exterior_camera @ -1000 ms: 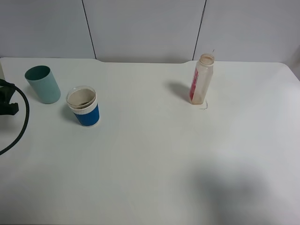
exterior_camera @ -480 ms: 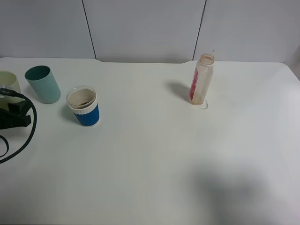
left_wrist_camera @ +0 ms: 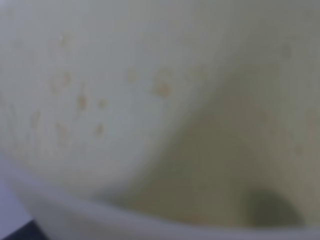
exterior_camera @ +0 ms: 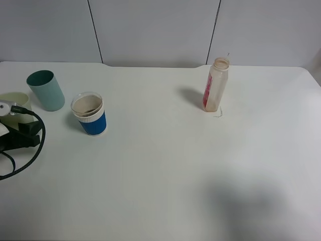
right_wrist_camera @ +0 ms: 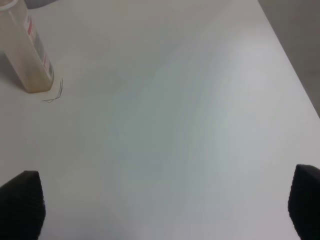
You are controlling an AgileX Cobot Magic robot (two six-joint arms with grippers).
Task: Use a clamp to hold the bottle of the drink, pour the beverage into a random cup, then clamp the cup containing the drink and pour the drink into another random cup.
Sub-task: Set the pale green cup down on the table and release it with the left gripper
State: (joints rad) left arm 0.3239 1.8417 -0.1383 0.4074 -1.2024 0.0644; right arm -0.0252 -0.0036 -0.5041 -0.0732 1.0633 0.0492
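The slim bottle (exterior_camera: pixel 216 85) with its red label stands upright at the back right, also seen in the right wrist view as the bottle (right_wrist_camera: pixel 27 50). The short blue cup (exterior_camera: pixel 90 114) with a white band holds a little brown beverage (exterior_camera: pixel 88 106). At the left edge my left gripper (exterior_camera: pixel 19 128) is shut on the pale yellow-green cup (exterior_camera: pixel 15 99). That cup's inner wall (left_wrist_camera: pixel 150 100), spotted with brown drops, fills the left wrist view and hides the fingers. My right gripper (right_wrist_camera: pixel 165 205) stands open over bare table, in front of the bottle and apart from it.
A light teal tumbler (exterior_camera: pixel 45 90) stands upright just behind the blue cup, close to the held cup. A black cable (exterior_camera: pixel 35 150) loops from the left arm onto the white table (exterior_camera: pixel 165 165).
The left arm has come in from the left edge, bringing the pale yellow-green cup into view beside the teal tumbler. Bottle, blue cup and teal tumbler have not moved.
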